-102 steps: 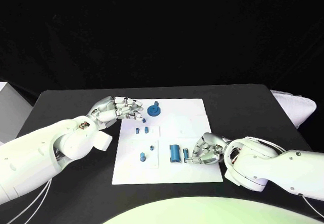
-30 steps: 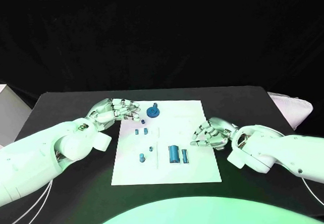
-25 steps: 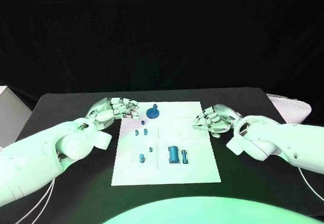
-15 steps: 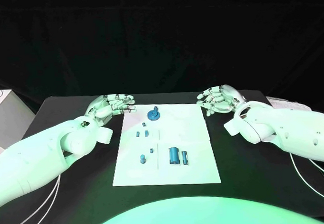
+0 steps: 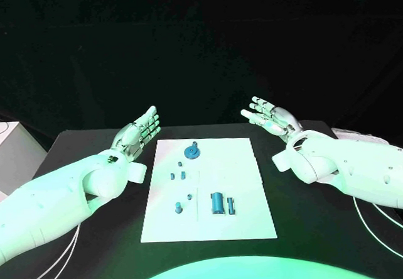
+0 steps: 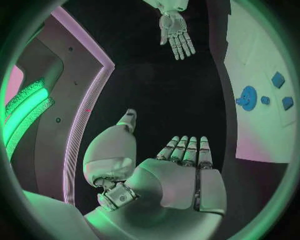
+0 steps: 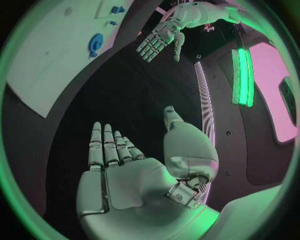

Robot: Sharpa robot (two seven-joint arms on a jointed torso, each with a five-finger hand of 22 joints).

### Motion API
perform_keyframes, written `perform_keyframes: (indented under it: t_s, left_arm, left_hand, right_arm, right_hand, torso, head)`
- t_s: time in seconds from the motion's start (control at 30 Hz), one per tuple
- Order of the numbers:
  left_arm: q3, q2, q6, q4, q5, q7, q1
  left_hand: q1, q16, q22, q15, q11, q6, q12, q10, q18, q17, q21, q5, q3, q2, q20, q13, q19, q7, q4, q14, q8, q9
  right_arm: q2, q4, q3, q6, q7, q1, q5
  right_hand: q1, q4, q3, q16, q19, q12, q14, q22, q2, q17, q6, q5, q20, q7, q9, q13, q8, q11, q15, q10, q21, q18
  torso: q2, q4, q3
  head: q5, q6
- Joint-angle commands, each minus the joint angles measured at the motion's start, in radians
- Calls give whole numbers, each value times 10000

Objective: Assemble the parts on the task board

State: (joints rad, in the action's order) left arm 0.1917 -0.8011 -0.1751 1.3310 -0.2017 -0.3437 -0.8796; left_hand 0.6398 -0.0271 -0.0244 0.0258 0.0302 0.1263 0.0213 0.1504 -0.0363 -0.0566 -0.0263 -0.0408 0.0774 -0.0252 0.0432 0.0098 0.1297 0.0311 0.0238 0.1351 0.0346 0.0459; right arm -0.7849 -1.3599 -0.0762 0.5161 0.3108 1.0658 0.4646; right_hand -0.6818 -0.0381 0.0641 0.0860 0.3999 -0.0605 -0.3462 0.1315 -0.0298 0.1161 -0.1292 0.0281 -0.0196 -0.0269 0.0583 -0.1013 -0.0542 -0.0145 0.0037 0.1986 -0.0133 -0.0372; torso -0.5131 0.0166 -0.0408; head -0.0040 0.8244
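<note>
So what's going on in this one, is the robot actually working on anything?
Not at this moment. Both the left hand and the right hand are raised at the far side of the table, open and flat, holding nothing. The white task board lies between the arms with the small blue parts on it, including a round blue piece near its far end. Nothing is being touched.

Black table (image 5: 97,233), dark backdrop, perhaps a white cabinet (image 5: 4,146) beside

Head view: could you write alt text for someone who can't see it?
Two white robot arms hold their open hands, left and right, raised with fingers spread, beyond a white board carrying small blue parts on a black table.
</note>
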Motion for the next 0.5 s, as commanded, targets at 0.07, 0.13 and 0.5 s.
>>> perform_keyframes:
  t_s: [0.07, 0.13, 0.5]
  left_arm:
    - [-321, 62, -1682, 498, 602, -579, -334]
    - [-555, 84, -2309, 776, 810, -753, -536]
    - [-1717, 192, -5412, 2152, 1839, -1614, -1532]
  left_hand:
    - [-6398, 271, 244, -258, -302, -1263, -213, -1504, 363, 566, 263, 408, -774, 252, -432, -98, -1297, -311, -238, -1351, -346, -459]
    - [-6398, 271, 244, -258, -302, -1263, -213, -1504, 363, 566, 263, 408, -774, 252, -432, -98, -1297, -311, -238, -1351, -346, -459]
    - [-6398, 271, 244, -258, -302, -1263, -213, -1504, 363, 566, 263, 408, -774, 252, -432, -98, -1297, -311, -238, -1351, -346, -459]
  right_arm:
    - [20, -561, 183, 938, 834, -42, -1677]
    - [26, -885, 305, 1274, 1099, -66, -2302]
    - [48, -2047, 742, 2483, 2048, -154, -4543]
  right_hand:
    - [6818, 381, -641, -860, -3999, 605, 3462, -1315, 298, -1161, 1292, -281, 196, 269, -583, 1013, 542, 145, -37, -1986, 133, 372]
    - [6818, 381, -641, -860, -3999, 605, 3462, -1315, 298, -1161, 1292, -281, 196, 269, -583, 1013, 542, 145, -37, -1986, 133, 372]
    - [6818, 381, -641, -860, -3999, 605, 3462, -1315, 298, -1161, 1292, -281, 196, 269, -583, 1013, 542, 145, -37, -1986, 133, 372]
  torso:
    - [-105, -55, 135]
    - [-146, -77, 190]
    - [-302, -161, 396]
  head:
    - [15, -670]
    - [20, -984]
    - [39, -2173]
